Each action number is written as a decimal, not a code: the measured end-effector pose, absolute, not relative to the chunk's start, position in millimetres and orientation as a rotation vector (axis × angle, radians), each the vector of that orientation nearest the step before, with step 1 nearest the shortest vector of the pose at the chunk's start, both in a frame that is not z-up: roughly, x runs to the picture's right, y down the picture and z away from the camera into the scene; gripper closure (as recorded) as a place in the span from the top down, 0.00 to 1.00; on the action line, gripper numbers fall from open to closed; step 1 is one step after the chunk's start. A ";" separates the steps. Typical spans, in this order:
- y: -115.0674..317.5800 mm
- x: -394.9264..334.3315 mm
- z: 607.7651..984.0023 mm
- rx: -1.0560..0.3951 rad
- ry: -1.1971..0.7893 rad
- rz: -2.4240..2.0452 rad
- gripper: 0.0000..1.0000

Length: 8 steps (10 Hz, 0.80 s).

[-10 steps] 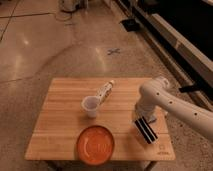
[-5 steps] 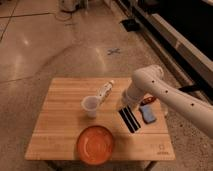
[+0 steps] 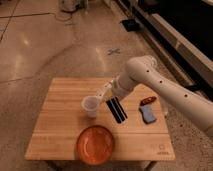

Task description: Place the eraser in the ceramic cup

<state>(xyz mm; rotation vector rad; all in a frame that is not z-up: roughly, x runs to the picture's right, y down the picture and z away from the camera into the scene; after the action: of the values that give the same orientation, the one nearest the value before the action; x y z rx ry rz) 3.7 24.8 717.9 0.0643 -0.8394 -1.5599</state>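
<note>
table (image 3: 60, 127): pale wood, matt | ceramic cup (image 3: 90, 106): smooth white | eraser (image 3: 118, 111): matt black | gripper (image 3: 111, 98) clasping eraser: dark

On the table (image 3: 55, 127), the cup (image 3: 91, 106) stands left of centre, with the plate (image 3: 95, 145) in front of it, the bottle (image 3: 103, 92) just behind it, the gripper (image 3: 112, 99) holding the eraser (image 3: 118, 111) just to its right, and a small object (image 3: 148, 114) farther right.

Wooden table (image 3: 60, 115) carries ceramic cup (image 3: 91, 106), orange plate (image 3: 95, 145), blue object (image 3: 148, 114) (orange-ended); hand (image 3: 114, 99) grips eraser (image 3: 118, 110) just beside cup.
</note>
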 end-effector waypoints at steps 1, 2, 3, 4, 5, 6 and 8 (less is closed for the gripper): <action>16.4 -8.3 717.6 0.095 -0.855 -1.553 0.00; 10.1 -16.3 717.4 0.115 -0.864 -1.550 0.00; -1.2 -30.1 716.1 0.151 -0.877 -1.546 0.00; -10.2 -39.0 714.9 0.178 -0.882 -1.545 0.00; -18.9 -47.9 714.7 0.203 -0.886 -1.545 0.00; -27.6 -59.1 714.9 0.229 -0.892 -1.548 0.00; -38.4 -77.1 715.6 0.262 -0.904 -1.554 0.00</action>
<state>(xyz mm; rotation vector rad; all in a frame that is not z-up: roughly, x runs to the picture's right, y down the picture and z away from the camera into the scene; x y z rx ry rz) -77.1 -38.4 715.6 0.2623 -0.9040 -1.5544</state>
